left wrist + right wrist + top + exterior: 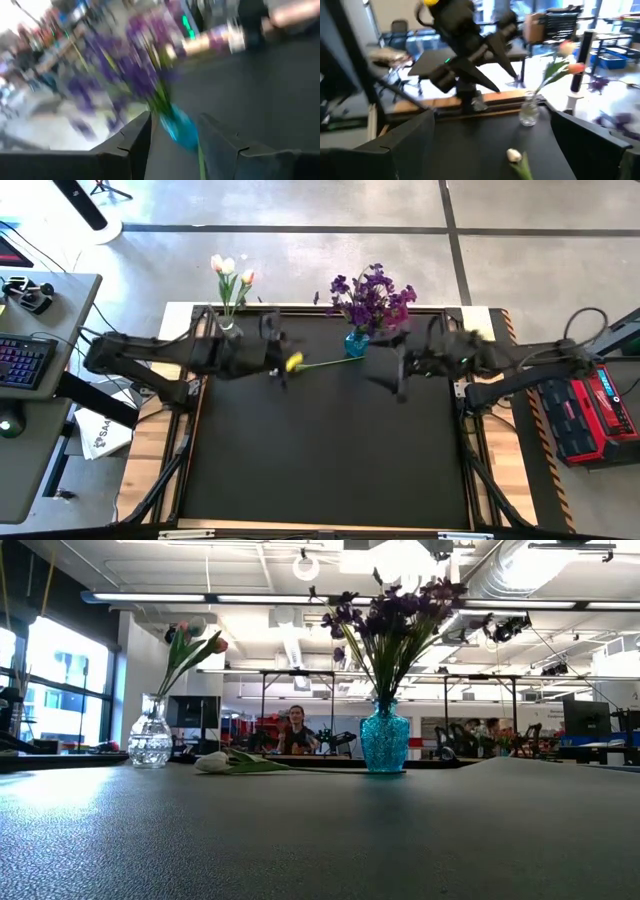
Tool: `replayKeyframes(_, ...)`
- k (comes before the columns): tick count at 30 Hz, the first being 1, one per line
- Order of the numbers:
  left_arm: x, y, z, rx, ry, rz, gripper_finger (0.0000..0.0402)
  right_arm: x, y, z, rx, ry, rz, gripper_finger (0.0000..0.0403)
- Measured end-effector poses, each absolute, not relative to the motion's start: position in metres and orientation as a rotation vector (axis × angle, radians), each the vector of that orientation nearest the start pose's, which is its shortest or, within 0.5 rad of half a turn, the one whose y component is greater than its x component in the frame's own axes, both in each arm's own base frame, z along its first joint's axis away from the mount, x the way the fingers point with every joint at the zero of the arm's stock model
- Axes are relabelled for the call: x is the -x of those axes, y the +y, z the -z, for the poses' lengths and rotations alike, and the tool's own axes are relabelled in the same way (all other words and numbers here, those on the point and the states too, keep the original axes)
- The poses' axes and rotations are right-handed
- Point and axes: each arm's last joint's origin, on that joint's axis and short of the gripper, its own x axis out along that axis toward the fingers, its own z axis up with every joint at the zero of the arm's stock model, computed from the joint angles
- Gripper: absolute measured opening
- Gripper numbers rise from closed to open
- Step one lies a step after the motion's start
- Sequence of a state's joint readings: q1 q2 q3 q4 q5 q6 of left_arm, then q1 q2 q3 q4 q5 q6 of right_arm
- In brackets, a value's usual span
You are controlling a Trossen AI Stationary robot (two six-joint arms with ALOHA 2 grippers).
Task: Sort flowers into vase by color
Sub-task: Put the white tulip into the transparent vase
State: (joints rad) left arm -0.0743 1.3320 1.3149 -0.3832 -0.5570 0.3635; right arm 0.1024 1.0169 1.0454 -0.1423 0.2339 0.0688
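A single tulip (325, 363) lies flat on the black table, its pale bud (214, 762) toward the left and its green stem pointing at the blue vase (384, 740). The blue vase holds bushy purple flowers (372, 295). A clear glass vase (150, 740) at the far left holds white and pink tulips (230, 270). My left gripper (280, 365) hovers open above the bud end; the right wrist view shows it off the table with the bud (514, 156) below. My right gripper (398, 375) is open, right of the stem's end and in front of the blue vase.
Both vases stand along the table's far edge (300, 308). The dark mat (320, 460) stretches toward the near edge. Beyond the table in the low view are desks, monitors and a seated person (297, 730). A keyboard desk (30, 360) stands to the left.
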Motion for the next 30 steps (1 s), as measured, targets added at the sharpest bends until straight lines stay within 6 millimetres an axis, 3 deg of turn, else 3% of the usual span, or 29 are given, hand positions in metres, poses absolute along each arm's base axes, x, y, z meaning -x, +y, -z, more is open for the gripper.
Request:
replayKeyframes(7, -0.242, -0.037, -0.293, -0.311, 0.626, -0.407, 0.0133, -0.267, 0.053, -0.345, 0.001, 0.241, 0.042, 0.0373)
replayKeyframes(14, -0.206, -0.046, -0.199, -0.087, 0.647, -0.458, 0.0133, -0.316, 0.084, -0.272, -0.08, 0.48, 0.066, 0.0373)
replayKeyframes(17, -0.198, -0.041, -0.17, -0.03, 0.632, -0.49, 0.0133, -0.331, 0.098, -0.24, -0.11, 0.537, 0.11, 0.0373)
replayKeyframes(22, -0.196, -0.025, -0.147, -0.003, 0.603, -0.555, 0.0133, -0.345, 0.122, -0.208, -0.138, 0.528, 0.114, 0.0373)
replayKeyframes(30, -0.21, 0.008, -0.138, -0.109, 0.64, -0.578, 0.0165, -0.349, 0.15, -0.198, -0.085, 0.424, 0.106, 0.0373)
